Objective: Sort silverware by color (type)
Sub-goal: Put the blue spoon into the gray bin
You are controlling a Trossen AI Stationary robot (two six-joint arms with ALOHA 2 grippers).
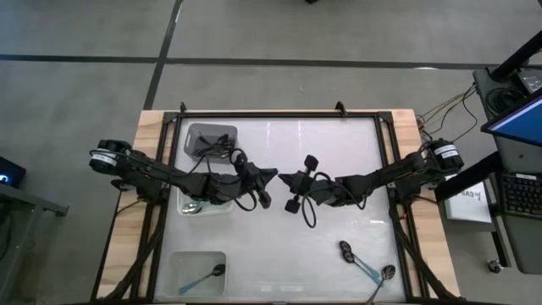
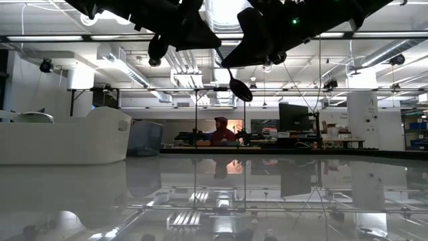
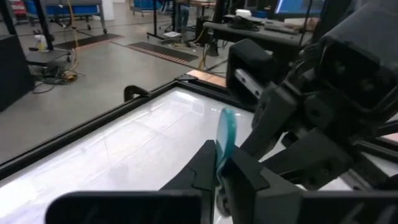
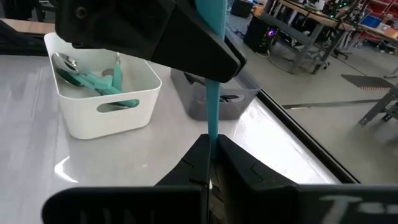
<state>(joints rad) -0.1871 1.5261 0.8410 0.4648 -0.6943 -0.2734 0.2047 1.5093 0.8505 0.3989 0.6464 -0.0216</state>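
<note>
Both grippers meet above the middle of the table, my left gripper [image 1: 271, 176] and my right gripper [image 1: 288, 180] tip to tip, each shut on one spoon. That spoon has a teal handle [image 4: 212, 118] and a black bowl [image 2: 241, 89], which hangs below the grippers in the low view. Three more spoons [image 1: 347, 252] [image 1: 383, 274] lie flat near the table's near right corner. A clear bin [image 1: 182, 263] at the near left holds one spoon [image 1: 205, 277]. The white bin [image 4: 106, 102] holds teal-handled spoons with silver bowls [image 4: 65, 62]. My left gripper pinches the spoon's teal handle [image 3: 225, 134] between its two fingers [image 3: 205, 165], coming level from the table's left. The handle's free end sticks out past the fingers. The spoon is lifted clear of the table. My right gripper pinches the same teal handle [image 4: 212, 130] between its two fingers [image 4: 198, 155], level from the table's right, right beside the left gripper's hold. The fingers lie across the handle. The bowl hangs below, clear of the table.
A grey bin [image 1: 210, 140] stands at the far left, with the white bin [image 1: 193, 208] just nearer, under the left arm. A black frame [image 1: 279, 114] edges the table. A person [image 2: 219, 130] sits in the room far behind.
</note>
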